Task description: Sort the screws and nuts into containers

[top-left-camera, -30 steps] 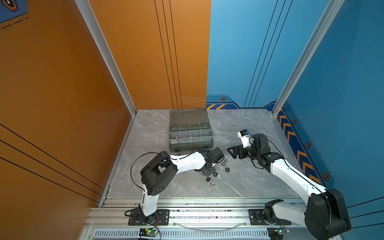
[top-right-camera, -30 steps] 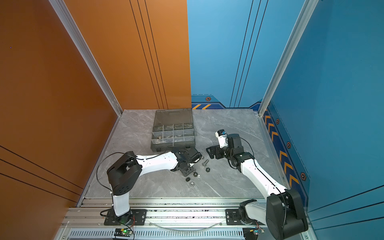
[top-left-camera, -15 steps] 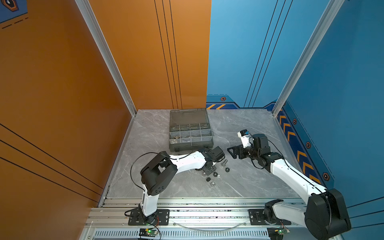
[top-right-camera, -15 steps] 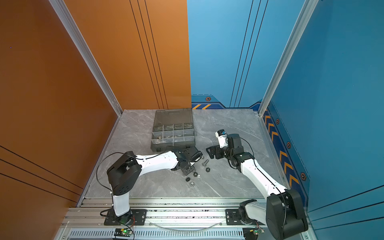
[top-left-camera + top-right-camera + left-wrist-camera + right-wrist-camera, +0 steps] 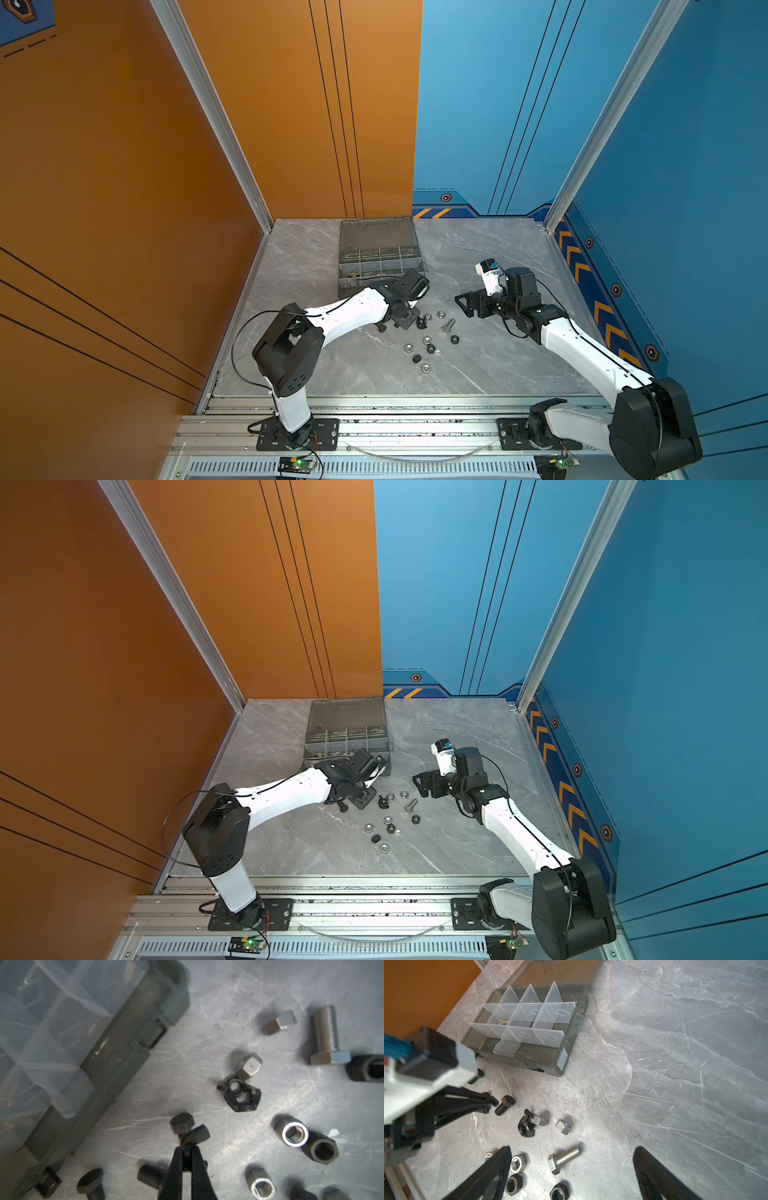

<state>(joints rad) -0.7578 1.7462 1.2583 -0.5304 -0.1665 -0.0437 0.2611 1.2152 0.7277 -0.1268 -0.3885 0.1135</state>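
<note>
Since the earlier frame the left pincer (image 5: 187, 1148) has been drawn together, its tips against a black bolt (image 5: 182, 1125) at lower centre, beside the open organiser case (image 5: 124, 1043); hold unconfirmed. The right pincer (image 5: 572, 1150) is held apart near the silver bolt (image 5: 563, 1157), seemingly readied.

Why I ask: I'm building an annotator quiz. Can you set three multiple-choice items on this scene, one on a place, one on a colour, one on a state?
1. Where does the silver bolt lie relative to the organiser case? A inside a compartment; B outside it, on the table; C on its lid.
2. What colour is the wing nut on the table? A brass; B red; C black.
3. How does the right gripper stand? A open; B shut on a nut; C shut, empty.
Key: B, it rests flat on the table; C, both wrist views show it black; A, its jaws stand wide apart.
</note>
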